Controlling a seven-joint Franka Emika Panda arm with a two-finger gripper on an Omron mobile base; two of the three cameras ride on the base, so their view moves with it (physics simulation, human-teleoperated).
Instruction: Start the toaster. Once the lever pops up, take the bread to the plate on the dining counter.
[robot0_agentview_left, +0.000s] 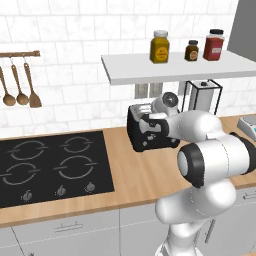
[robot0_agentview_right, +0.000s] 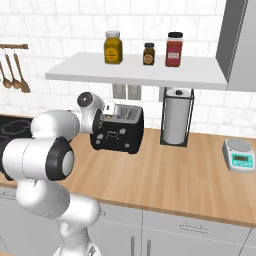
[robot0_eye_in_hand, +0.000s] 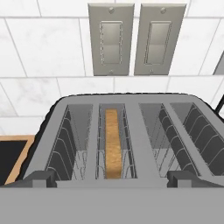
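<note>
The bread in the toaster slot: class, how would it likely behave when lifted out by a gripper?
The bread stands edge-up, thin and flat, so it is probably light. Its crust looks firm, so likely stiff, yet it may crumble if squeezed hard. Wire guides in the toaster sit close, so it could snag if pulled crookedly.

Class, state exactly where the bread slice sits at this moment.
In the hand view, the bread stands on edge in the toaster's second slot from the left, below the two wall switch plates.

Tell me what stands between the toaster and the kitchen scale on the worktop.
In the right base view, a paper towel roll in its black wire holder stands between the toaster and the scale. Otherwise the worktop there is bare wood.
</note>
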